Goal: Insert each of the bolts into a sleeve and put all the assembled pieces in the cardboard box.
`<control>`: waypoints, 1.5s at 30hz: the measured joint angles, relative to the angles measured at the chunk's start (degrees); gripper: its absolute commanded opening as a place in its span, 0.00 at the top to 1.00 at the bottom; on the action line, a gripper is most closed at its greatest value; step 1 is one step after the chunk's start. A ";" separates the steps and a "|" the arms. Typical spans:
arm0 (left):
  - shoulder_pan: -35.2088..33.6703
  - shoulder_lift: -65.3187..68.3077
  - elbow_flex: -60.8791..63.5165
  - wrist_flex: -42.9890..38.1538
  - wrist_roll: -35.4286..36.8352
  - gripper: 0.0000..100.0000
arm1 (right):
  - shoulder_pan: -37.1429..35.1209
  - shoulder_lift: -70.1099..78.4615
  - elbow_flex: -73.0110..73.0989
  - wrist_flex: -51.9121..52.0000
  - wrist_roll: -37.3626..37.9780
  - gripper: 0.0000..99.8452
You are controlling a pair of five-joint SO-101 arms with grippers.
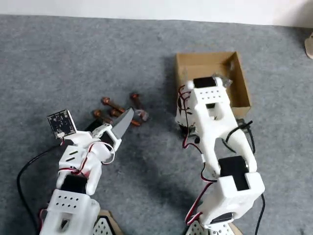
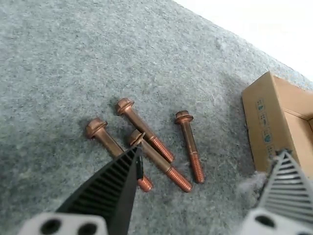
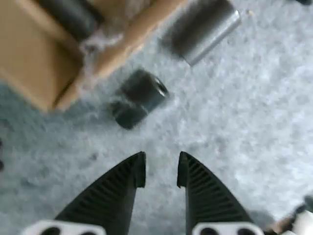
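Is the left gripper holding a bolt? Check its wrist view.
No, the left gripper is open and empty, with four bolts lying on the carpet.

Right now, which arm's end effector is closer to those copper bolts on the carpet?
Left. The left end effector hovers open just over the bolts; the right end effector is off by the cardboard box, above a dark sleeve.

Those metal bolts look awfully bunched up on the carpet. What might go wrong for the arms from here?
The four bolts lie close together, so the left gripper, open over them, might catch two or knock a neighbour away. The dark sleeve lies on its side close to a corner of the cardboard box; the right gripper could bump the box or set the sleeve rolling.
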 measured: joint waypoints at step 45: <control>0.00 2.29 -12.57 18.73 5.45 0.65 | 4.22 -6.77 11.25 -4.92 -7.30 1.00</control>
